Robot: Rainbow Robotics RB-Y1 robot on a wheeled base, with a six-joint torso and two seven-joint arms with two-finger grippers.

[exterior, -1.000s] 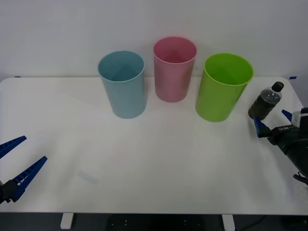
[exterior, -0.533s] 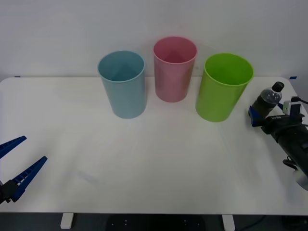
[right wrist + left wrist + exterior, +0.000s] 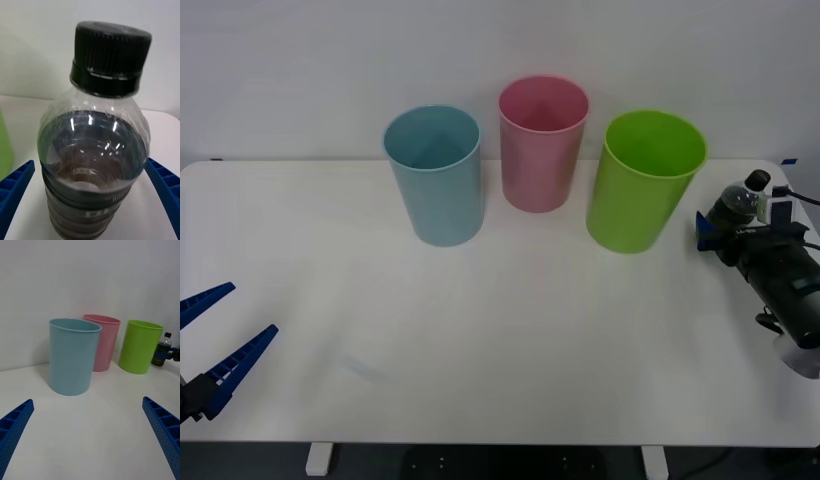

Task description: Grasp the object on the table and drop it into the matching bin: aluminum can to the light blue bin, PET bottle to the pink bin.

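The PET bottle (image 3: 733, 207), small and clear with dark liquid and a black cap, stands upright near the table's (image 3: 510, 330) right edge, right of the lime green bin. My right gripper (image 3: 740, 225) is open, one blue finger on each side of the bottle's lower body. In the right wrist view the bottle (image 3: 93, 150) sits between the fingers (image 3: 15, 187), with narrow gaps on both sides. The pink bin (image 3: 542, 150) stands at the back centre and the light blue bin (image 3: 436, 180) to its left. My left gripper (image 3: 220, 335) rests open at the front left, holding nothing.
A lime green bin (image 3: 642, 185) stands just left of the bottle, close to my right gripper. The left wrist view shows the three bins (image 3: 75, 356) in a row and the bottle (image 3: 162, 350) to their right. Bare tabletop spreads in front of the bins.
My right gripper has moved forward from in front of the bottle until its fingers stand on both sides of it. The bottle and the left arm have not moved.
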